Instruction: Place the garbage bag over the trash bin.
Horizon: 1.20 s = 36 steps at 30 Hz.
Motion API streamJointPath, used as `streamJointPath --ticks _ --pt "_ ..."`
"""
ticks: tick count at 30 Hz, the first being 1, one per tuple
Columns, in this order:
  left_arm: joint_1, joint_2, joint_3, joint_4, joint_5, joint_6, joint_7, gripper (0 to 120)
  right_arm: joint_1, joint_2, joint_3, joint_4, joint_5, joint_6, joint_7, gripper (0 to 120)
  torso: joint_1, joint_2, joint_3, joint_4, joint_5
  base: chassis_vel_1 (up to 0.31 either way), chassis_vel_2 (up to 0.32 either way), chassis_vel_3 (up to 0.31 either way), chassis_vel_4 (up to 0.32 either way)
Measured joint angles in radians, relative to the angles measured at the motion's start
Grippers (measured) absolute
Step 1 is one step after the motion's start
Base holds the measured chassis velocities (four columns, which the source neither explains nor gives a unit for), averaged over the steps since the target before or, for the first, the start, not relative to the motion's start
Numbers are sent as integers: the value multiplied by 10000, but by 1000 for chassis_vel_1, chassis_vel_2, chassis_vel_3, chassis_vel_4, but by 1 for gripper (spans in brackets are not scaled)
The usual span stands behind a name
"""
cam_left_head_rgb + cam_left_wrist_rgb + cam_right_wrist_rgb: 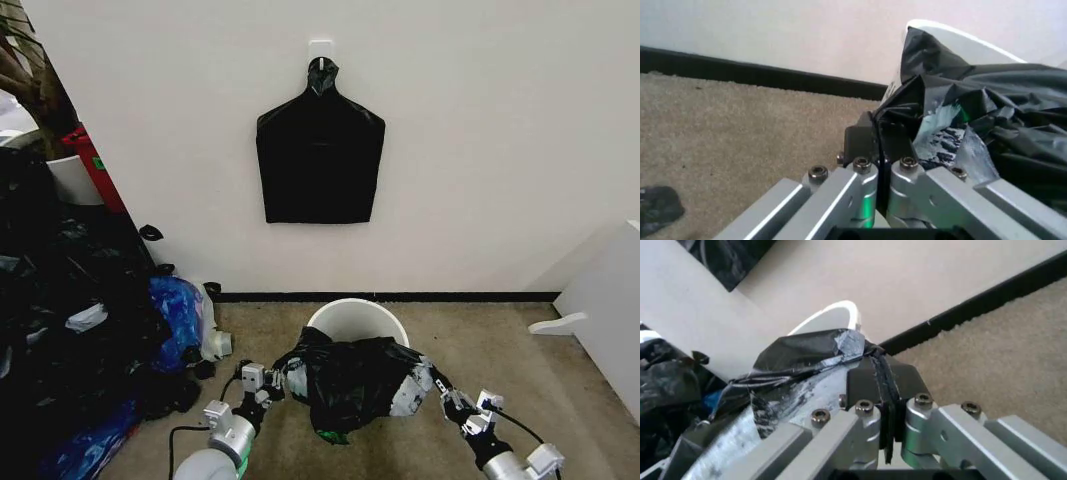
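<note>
The trash bin [356, 318], a round white bucket, stands on the carpet by the wall. The garbage bag [350, 380], crinkled glossy black plastic, is stretched across the bin's near side, with the far rim still bare. My left gripper [288, 378] is shut on the bag's left edge, and in the left wrist view its pads [867, 137] pinch the plastic [973, 110] beside the bin's rim [960, 37]. My right gripper [436, 374] is shut on the bag's right edge; the right wrist view shows the bag [807, 352] clamped between its pads [870, 382], with the bin's rim [833, 312] beyond.
A flat black bag pack [320, 160] hangs on a wall hook above the bin. A heap of black and blue bags [80, 330] fills the left side. White box-shaped furniture [610, 310] stands at the right. Bare carpet [480, 340] lies around the bin.
</note>
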Motion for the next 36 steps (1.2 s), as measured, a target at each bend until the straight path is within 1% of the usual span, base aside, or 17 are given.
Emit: streamJointPath --ticks 7,10,19,28,36 --pt "-165 -326 77 404 205 -196 202 0 519 121 32 -845 91 409 -747 0 0 0 0 1 0 0 0 0 0" --pt "-196 -419 95 470 256 -208 210 0 664 123 35 -1040 195 426 -806 0 0 0 0 1 1 0 0 0 0" --pt "-342 -578 114 705 337 -242 211 0 1057 -47 35 -1545 748 256 -824 0 0 0 0 1 0 0 0 0 0" --pt "-532 -757 61 932 327 -241 122 0 1367 150 -97 -1719 555 55 -841 0 0 0 0 0 0 0 0 0 0" --pt "-681 -975 40 1338 474 -323 198 0 1662 193 -123 -1965 431 -116 -840 0 0 0 0 1 0 0 0 0 0"
